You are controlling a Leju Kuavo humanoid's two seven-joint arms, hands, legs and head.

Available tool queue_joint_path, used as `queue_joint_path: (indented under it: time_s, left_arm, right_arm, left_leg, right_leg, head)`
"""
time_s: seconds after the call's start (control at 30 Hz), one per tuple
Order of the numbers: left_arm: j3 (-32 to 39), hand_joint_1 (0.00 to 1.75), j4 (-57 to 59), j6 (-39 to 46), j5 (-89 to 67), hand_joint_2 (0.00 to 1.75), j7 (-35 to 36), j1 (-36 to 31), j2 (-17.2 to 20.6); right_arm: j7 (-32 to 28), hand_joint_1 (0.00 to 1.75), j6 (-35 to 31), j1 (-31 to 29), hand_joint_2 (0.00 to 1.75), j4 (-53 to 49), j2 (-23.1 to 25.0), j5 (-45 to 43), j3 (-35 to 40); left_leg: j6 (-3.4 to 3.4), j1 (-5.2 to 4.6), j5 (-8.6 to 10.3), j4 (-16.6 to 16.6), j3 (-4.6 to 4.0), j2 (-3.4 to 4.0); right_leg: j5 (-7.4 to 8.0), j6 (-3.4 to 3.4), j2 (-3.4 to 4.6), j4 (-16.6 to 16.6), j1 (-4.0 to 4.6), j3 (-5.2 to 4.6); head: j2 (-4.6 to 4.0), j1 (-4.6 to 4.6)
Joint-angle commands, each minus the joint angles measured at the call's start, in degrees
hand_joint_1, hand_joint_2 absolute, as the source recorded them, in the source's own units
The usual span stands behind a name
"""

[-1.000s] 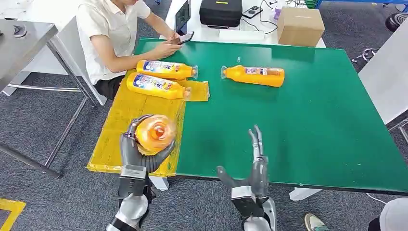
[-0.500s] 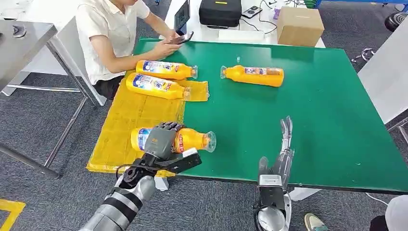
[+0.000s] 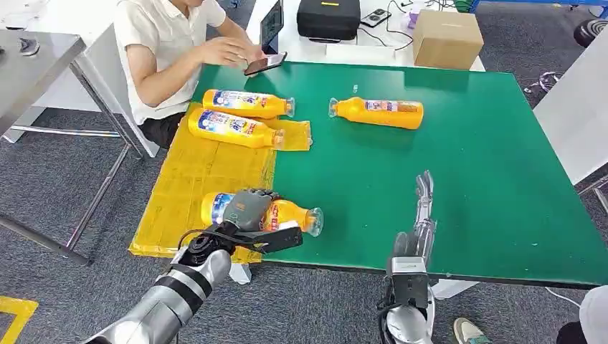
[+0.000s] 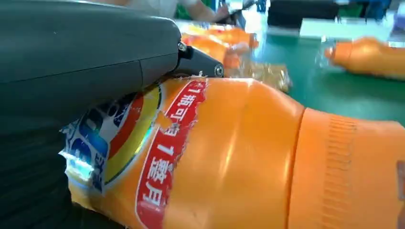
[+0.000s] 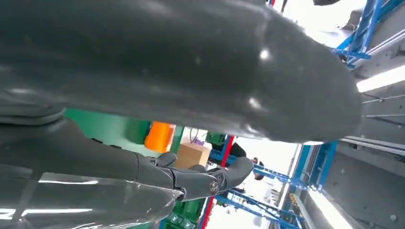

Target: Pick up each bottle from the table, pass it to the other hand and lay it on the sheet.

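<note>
Left hand (image 3: pixel 247 208) releases bottle (image 3: pixel 290 213) (on sheet (image 3: pixel 193 168)) — right hand (image 3: pixel 419 215) spread, empty.

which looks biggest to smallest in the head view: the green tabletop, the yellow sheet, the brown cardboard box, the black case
1. green tabletop
2. yellow sheet
3. brown cardboard box
4. black case

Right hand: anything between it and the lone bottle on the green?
No. In the head view, bare green tabletop lies between the open right hand and the lone bottle.
</note>
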Motion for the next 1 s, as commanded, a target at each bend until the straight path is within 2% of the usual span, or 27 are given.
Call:
queue_joint_path:
  time_s: [0.03, 0.2, 0.3, 0.7, 0.83, 0.9, 1.0]
  left_arm:
    - [1.06, 0.16, 12.86, -8.25, 6.93, 1.75, -0.61, -6.93, 0.78]
    - [1.06, 0.16, 12.86, -8.25, 6.93, 1.75, -0.61, -6.93, 0.78]
    - [1.83, 0.0, 14.53, -12.31, 9.74, 1.75, -1.05, -7.42, 0.91]
    - [-0.21, 0.0, 15.79, -17.77, 13.34, 1.75, -4.5, -7.66, 1.34]
    - [1.06, 0.0, 8.77, -18.11, 19.24, 1.75, -9.08, -5.08, 0.87]
    - [1.06, 0.0, 8.77, -18.11, 19.24, 1.75, -9.08, -5.08, 0.87]
    - [0.43, 0.0, 1.35, -18.41, 23.71, 1.75, -9.43, -2.15, 1.2]
  right_arm:
    - [0.0, 0.0, 0.35, -2.83, 0.0, 5.48, -0.41, -2.37, -1.3]
    - [0.0, 0.0, 0.35, -2.83, 0.0, 5.48, -0.41, -2.37, -1.3]
    - [0.0, 0.0, 0.57, -3.14, 0.0, 6.4, -0.4, -3.26, -1.82]
    - [0.0, 0.0, -0.81, -4.46, 0.0, 8.6, -1.09, -4.14, -1.13]
    - [0.0, 0.0, -1.41, -4.03, 0.0, 8.17, -1.4, -4.53, -0.72]
    - [0.0, 0.0, -1.41, -4.03, 0.0, 8.17, -1.4, -4.53, -0.72]
    - [0.0, 0.0, -1.96, -3.56, 0.0, 7.8, -1.55, -4.48, -0.49]
  left_leg:
    - [-0.08, 0.08, -0.03, -0.06, 0.24, 0.06]
    - [-0.06, 0.06, -0.02, -0.03, 0.13, 0.03]
    - [-0.06, 0.05, -0.03, -0.03, 0.16, 0.05]
    - [-0.05, 0.02, 0.0, -0.08, 0.47, 0.05]
    - [-0.06, 0.06, -0.01, -0.09, 0.5, 0.06]
    - [-0.03, 0.01, 0.0, -0.07, 0.44, 0.01]
    - [-0.04, 0.04, -0.02, -0.05, 0.42, -0.02]
  right_leg:
    - [0.01, -0.12, 0.09, -0.1, 0.08, 0.25]
    - [0.0, -0.08, 0.05, -0.06, 0.06, 0.14]
    - [0.01, -0.09, 0.08, -0.06, 0.05, 0.16]
    - [0.03, -0.07, 0.09, -0.08, 0.02, 0.48]
    - [0.05, -0.11, 0.12, -0.11, 0.06, 0.51]
    - [0.02, -0.07, 0.05, -0.07, 0.01, 0.46]
    - [0.0, -0.07, 0.03, -0.07, 0.04, 0.46]
  head:
    - [0.0, 0.02]
    - [0.0, 0.0]
    - [0.0, 0.02]
    - [0.0, 0.0]
    - [0.0, 0.0]
    - [0.0, 0.0]
    - [0.0, 0.0]
